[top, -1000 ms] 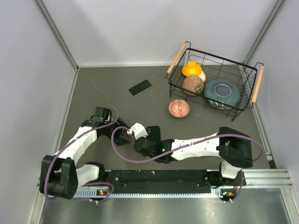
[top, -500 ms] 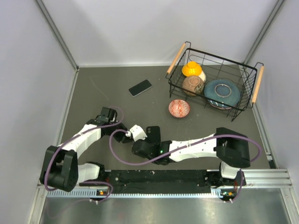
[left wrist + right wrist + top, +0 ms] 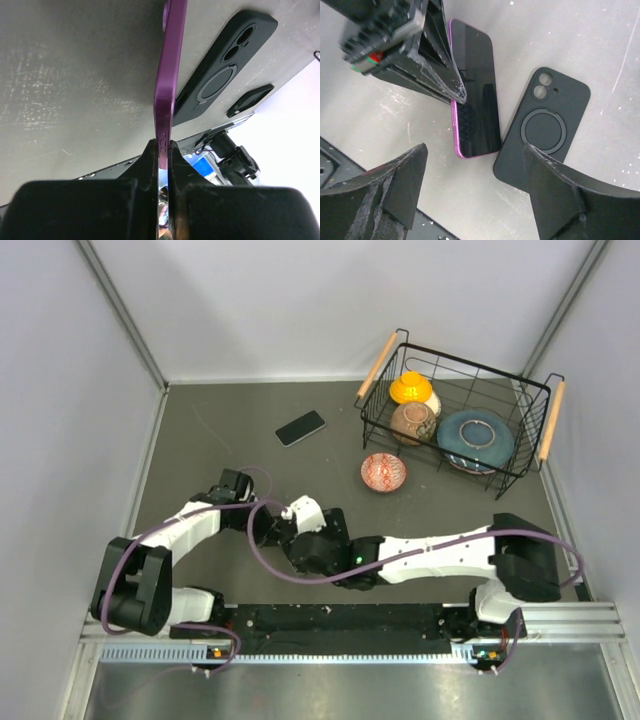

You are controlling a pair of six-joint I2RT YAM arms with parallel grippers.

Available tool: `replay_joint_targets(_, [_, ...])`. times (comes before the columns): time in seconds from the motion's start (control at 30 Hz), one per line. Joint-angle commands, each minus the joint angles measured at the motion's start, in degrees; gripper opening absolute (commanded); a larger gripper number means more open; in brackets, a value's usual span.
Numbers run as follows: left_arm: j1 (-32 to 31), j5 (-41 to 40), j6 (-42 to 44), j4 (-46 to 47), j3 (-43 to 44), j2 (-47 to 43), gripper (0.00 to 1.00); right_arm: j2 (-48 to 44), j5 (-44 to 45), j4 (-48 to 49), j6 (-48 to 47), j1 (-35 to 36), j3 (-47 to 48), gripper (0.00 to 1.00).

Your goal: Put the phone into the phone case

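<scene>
A purple phone (image 3: 475,105) with a dark screen is pinched between the fingers of my left gripper (image 3: 161,145), which is shut on its long side near the middle; the left wrist view shows the phone (image 3: 167,75) edge-on. Right beside it a black phone case (image 3: 542,132) lies on the table back up, its camera holes and ring showing; the phone's corner nearly touches the case (image 3: 225,65). My right gripper (image 3: 474,150) hovers open above both, holding nothing. From above, the left gripper (image 3: 268,527) and right gripper (image 3: 305,530) meet at the near middle and hide the phone and the case.
A second dark phone-like slab (image 3: 300,427) lies farther back on the grey table. A red patterned bowl (image 3: 383,472) stands beside a black wire basket (image 3: 540,430) holding a blue plate and small pots. Walls close in the left, back and right.
My left gripper has moved right and closed on the purple phone. My right gripper has gone from shut to open and now covers the case in the top view.
</scene>
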Motion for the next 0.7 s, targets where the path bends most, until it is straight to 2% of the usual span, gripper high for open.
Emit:
replay_joint_targets(0.0, [-0.1, -5.4, 7.5, -3.8, 0.1, 0.7, 0.0, -6.9, 1.1, -2.7, 6.1, -1.7, 0.5, 0.8])
replay_joint_targets(0.23, [-0.1, -13.7, 8.8, -9.3, 0.5, -4.3, 0.0, -6.6, -5.4, -6.5, 9.9, -10.3, -1.5, 0.84])
replay_joint_targets(0.4, [0.0, -22.1, 8.8, -14.5, 2.4, -8.6, 0.0, -0.7, -6.6, -8.5, 10.1, -12.4, 1.2, 0.84])
replay_joint_targets(0.67, [0.1, -27.9, 8.5, -18.2, 4.5, -11.7, 0.0, 8.3, -6.6, -12.1, 11.1, -12.5, 6.2, 0.86])
